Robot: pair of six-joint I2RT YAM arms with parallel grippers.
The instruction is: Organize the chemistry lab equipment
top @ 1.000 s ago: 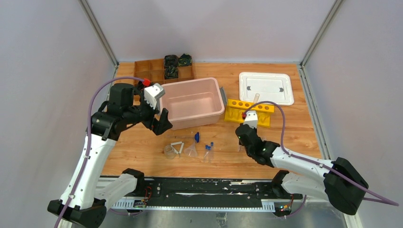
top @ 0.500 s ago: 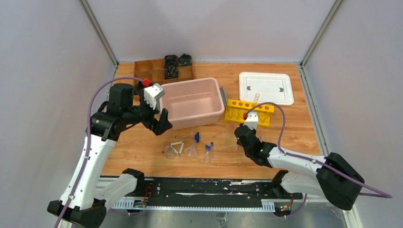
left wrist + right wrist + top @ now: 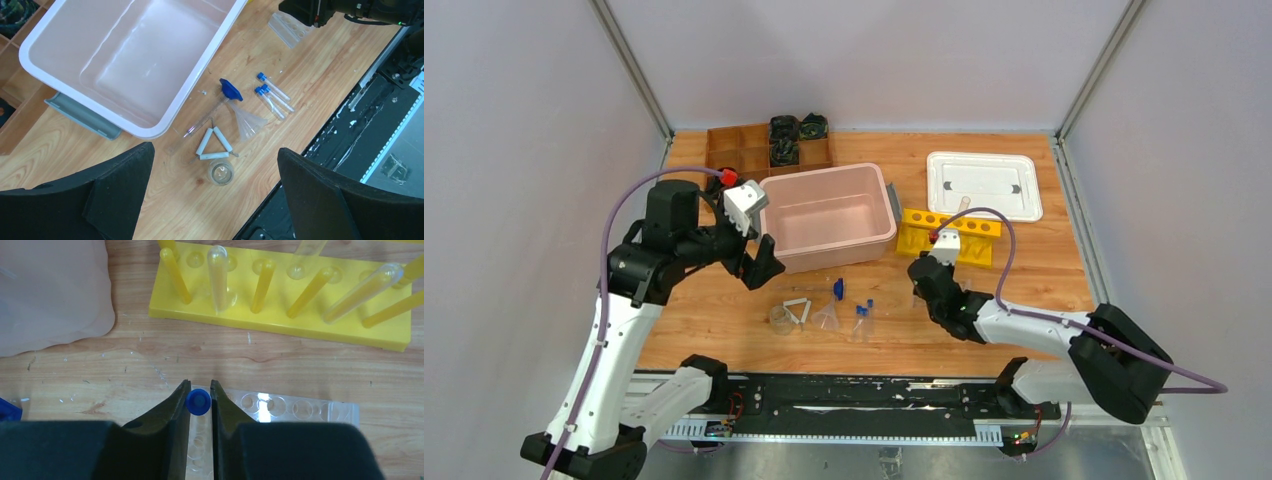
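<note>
Two arms flank the top view's middle: the left gripper hangs spread wide and empty beside the large pink plastic bin, and the right gripper sits low, below the yellow holed tube rack. In the left wrist view, lower centre, a white wire triangle lies just above a small clear beaker, with a clear funnel and blue-capped clear tubes to their right. In the right wrist view, bottom centre, the right jaws pinch one blue-capped clear tube over the clear rectangular tray.

Bright, even light — faint soft shadows, mostly sharp focus.
</note>
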